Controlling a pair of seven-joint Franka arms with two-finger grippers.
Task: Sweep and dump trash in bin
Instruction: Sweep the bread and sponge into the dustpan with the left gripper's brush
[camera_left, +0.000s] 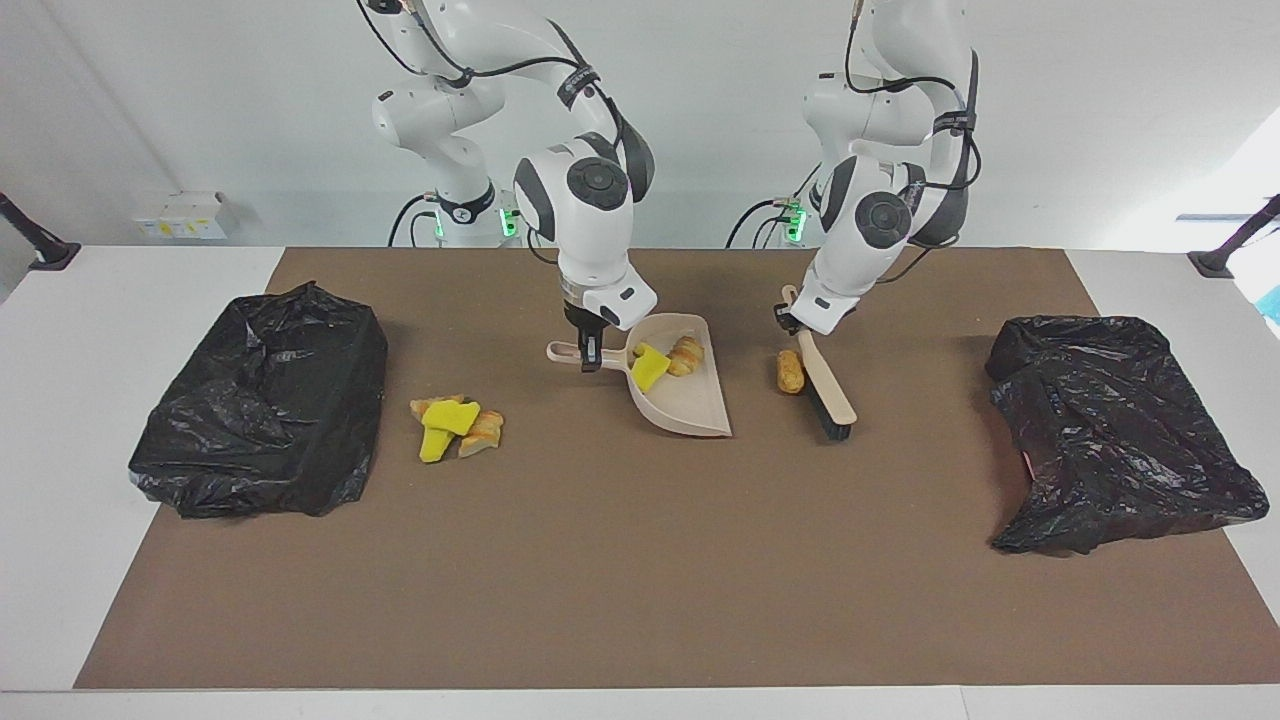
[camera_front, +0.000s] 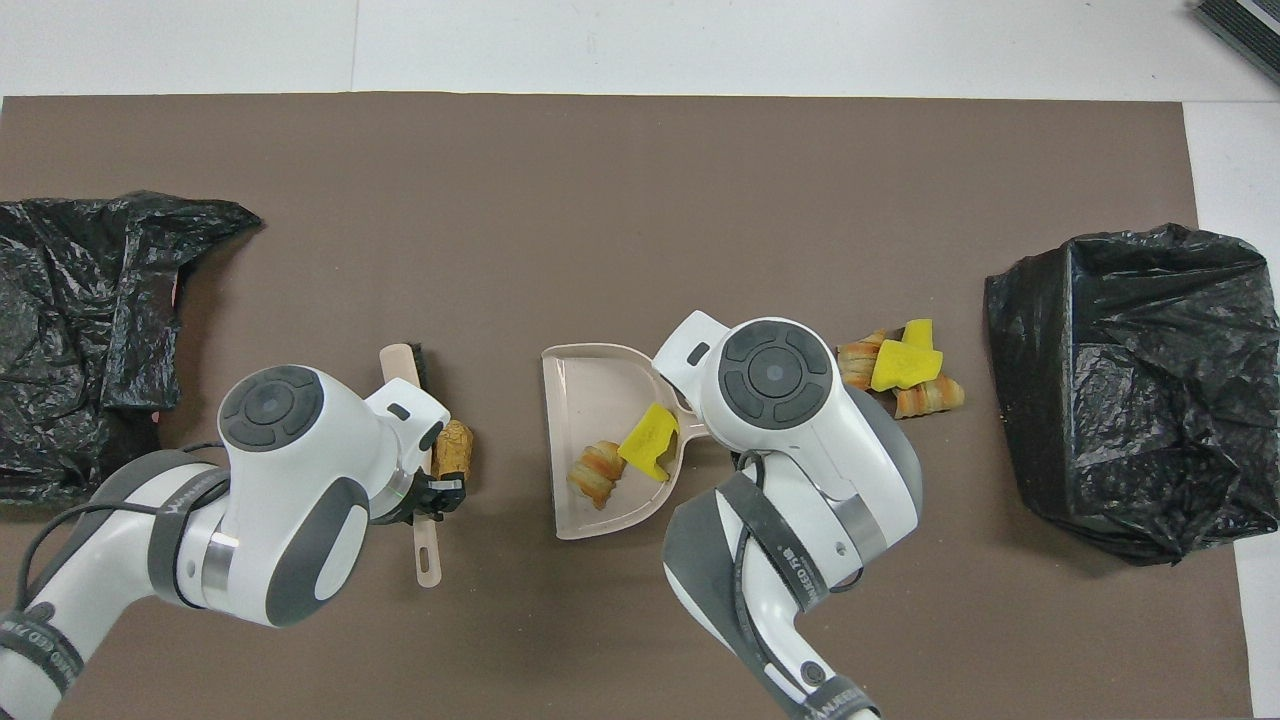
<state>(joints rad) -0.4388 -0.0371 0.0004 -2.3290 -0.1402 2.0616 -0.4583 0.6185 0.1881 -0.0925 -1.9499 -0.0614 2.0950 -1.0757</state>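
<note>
Bright, even light; soft shadows
</note>
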